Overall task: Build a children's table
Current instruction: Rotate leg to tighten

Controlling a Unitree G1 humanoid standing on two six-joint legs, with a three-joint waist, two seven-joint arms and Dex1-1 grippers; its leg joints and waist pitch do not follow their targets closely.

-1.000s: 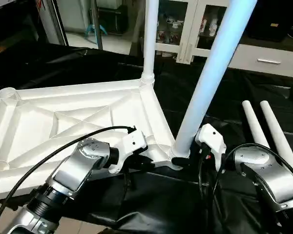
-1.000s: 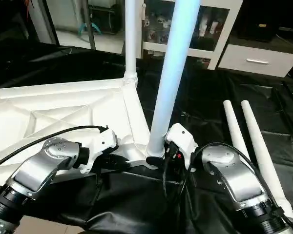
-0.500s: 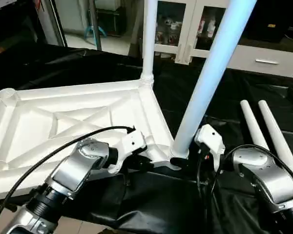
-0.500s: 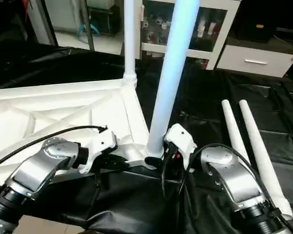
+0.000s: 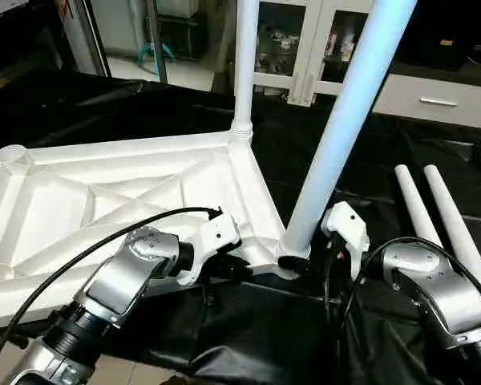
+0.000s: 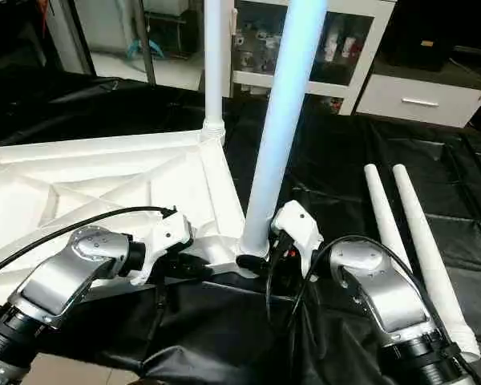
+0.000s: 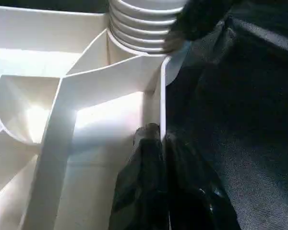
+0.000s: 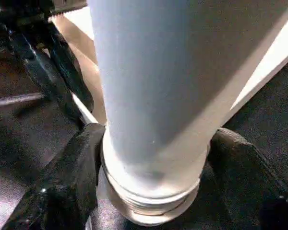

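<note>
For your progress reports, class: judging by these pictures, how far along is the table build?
Done: the far leg stands in its corner socket of the upturned tabletop. In hand: the right gripper brackets the near leg at its socket, while the left gripper pinches the tabletop's rim. Left: two loose legs on the black cover.

Two loose legs (image 5: 433,216) right of tabletop (image 5: 104,200)

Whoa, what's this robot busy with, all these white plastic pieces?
It is putting together a children's table. The tabletop lies upside down on a black-covered surface. Two legs already stand in its corner sockets; two spare legs lie to the right. The left hand pinches the tabletop's edge rib near the front corner, while the right hand has a finger on each side of the near leg's base.
</note>
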